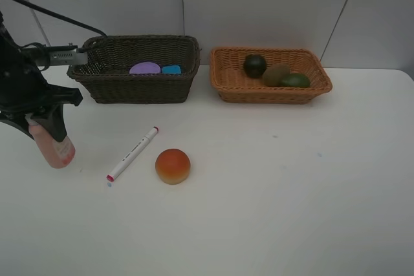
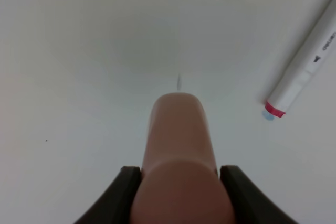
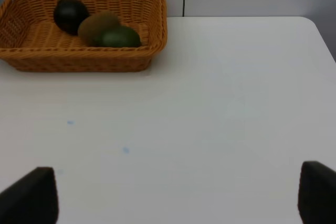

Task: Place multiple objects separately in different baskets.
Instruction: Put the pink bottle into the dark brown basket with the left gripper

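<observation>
Pink white-capped bottle (image 1: pixel 57 148) leans at the left edge of the exterior high frame, pinched near its upper end by the left gripper (image 1: pixel 44 126), while the white marker (image 1: pixel 132 153) and orange-red round fruit (image 1: pixel 173 166) lie lower centre and the dark brown basket (image 1: pixel 139 88) stands above. In the left wrist view the jaws press both sides of its smooth rounded body, which looks light and stiff yet probably slippery, so a hold across the middle seems safest. Low in the right wrist view, the right gripper (image 3: pixel 173 198) is spread wide and empty.
</observation>
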`<state>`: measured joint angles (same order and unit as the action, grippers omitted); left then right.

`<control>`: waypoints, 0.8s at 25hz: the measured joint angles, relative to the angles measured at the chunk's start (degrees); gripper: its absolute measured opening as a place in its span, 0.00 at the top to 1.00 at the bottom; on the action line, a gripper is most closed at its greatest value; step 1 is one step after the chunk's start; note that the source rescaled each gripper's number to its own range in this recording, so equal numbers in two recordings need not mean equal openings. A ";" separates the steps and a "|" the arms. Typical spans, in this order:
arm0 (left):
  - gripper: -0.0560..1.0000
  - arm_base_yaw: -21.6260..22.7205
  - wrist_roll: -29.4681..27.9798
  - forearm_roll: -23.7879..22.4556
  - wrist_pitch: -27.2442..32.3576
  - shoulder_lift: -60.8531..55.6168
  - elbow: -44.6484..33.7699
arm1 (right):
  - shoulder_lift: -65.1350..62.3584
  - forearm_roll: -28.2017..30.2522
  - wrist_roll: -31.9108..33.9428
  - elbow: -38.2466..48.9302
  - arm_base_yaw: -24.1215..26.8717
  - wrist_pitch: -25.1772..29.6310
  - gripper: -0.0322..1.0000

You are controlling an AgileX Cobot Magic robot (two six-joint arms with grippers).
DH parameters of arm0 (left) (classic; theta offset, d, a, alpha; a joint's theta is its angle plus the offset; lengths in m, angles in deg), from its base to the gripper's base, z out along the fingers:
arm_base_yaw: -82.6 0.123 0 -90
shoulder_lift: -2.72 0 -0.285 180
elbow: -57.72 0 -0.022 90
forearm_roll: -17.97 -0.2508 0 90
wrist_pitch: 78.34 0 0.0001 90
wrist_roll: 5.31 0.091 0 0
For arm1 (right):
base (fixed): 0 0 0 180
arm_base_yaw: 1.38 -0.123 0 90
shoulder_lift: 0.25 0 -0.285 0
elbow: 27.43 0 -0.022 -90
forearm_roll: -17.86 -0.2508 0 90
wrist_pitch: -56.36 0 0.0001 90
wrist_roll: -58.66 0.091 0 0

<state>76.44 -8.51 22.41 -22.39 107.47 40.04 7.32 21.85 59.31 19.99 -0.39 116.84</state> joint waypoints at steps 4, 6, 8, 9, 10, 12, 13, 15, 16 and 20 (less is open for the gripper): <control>0.68 0.00 0.00 -0.87 5.28 0.00 6.08 | 0.00 0.00 0.00 0.00 0.00 0.00 0.00; 0.68 0.00 0.00 -1.19 7.15 0.00 9.56 | 0.00 0.00 0.00 0.00 0.00 0.00 0.00; 0.68 0.00 0.16 -1.55 8.10 0.00 12.98 | 0.00 0.00 0.00 0.00 0.00 0.00 0.00; 0.68 0.00 0.28 -1.69 8.30 0.00 14.39 | 0.00 0.00 0.00 0.00 0.00 0.00 0.00; 0.68 0.00 0.35 -1.97 8.54 0.00 16.10 | 0.00 0.00 0.00 0.00 0.00 0.00 0.00; 0.68 0.00 0.76 -2.42 8.71 0.05 19.60 | 0.00 0.00 0.00 0.00 0.00 0.00 0.00; 0.68 0.00 1.22 -2.52 8.71 0.18 21.09 | 0.00 0.00 0.00 0.00 0.00 0.00 0.00; 0.68 0.00 1.87 -2.79 8.74 0.77 24.77 | 0.00 0.00 0.00 0.00 0.00 0.00 0.00; 0.68 0.00 2.39 -2.81 8.74 1.23 26.28 | 0.00 0.00 0.00 0.00 0.00 0.00 0.00; 0.68 0.00 4.42 -3.09 6.65 3.43 31.38 | 0.00 0.00 0.00 0.00 0.00 0.00 0.00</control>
<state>76.44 -4.09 19.32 -15.74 110.89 71.42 7.32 21.85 59.31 19.99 -0.39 116.84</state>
